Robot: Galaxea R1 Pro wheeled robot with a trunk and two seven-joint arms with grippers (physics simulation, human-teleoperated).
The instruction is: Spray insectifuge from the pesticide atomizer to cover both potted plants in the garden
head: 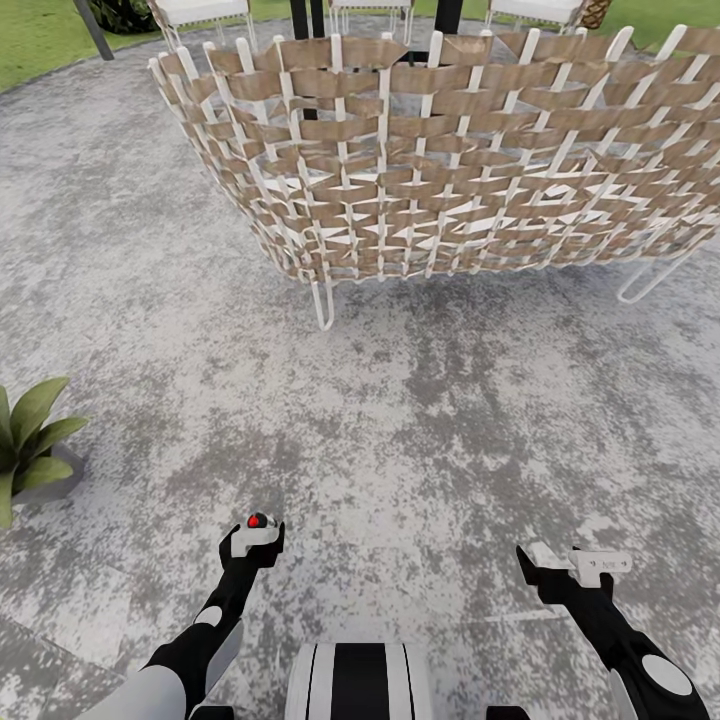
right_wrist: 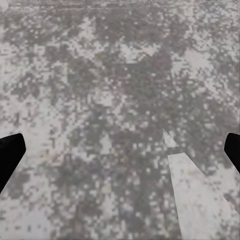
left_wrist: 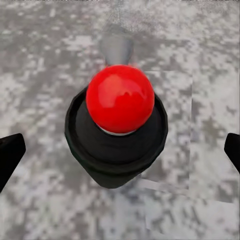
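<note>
Grey patio (head: 150, 250) | no readable writing | left gripper (head: 252, 541) open around red-capped atomizer (left_wrist: 120, 120) | right gripper (head: 570, 565) open

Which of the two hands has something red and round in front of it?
The left hand: a red ball on a black base sits between its fingers. The right hand faces bare grey paving.

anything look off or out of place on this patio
Nothing is spilled or broken. The woven chair stands upright on the grey patio, and a leafy plant sits at the edge. One oddity: a red ball-shaped tip on a black object is between the left gripper's fingers. I cannot tell whether it is gripped.
</note>
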